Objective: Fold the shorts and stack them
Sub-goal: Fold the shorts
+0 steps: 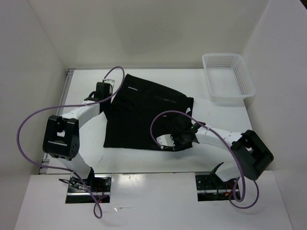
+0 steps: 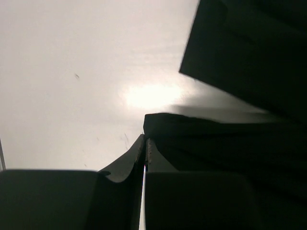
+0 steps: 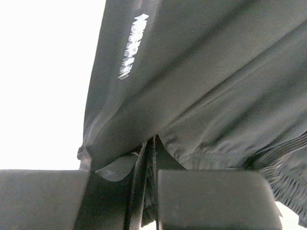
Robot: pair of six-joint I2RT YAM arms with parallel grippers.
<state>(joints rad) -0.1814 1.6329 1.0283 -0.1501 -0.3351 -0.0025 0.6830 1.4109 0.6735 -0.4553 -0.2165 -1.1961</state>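
The black shorts point(image 1: 139, 120) lie spread over the middle of the white table, with a small pale mark point(image 1: 132, 88) near their far edge. My left gripper point(image 1: 109, 91) is at the shorts' far left edge. In the left wrist view it point(image 2: 145, 140) is shut, its tips pinching the hem of the shorts point(image 2: 230, 143). My right gripper point(image 1: 184, 136) is at the shorts' near right corner. In the right wrist view it point(image 3: 154, 139) is shut on a fold of the shorts point(image 3: 216, 72), which hang lifted in front of it, the pale mark point(image 3: 133, 45) showing.
A white plastic mesh basket point(image 1: 228, 76) stands at the far right corner of the table, apart from the shorts. White walls close in the table at the back and on both sides. Purple cables loop over both arms.
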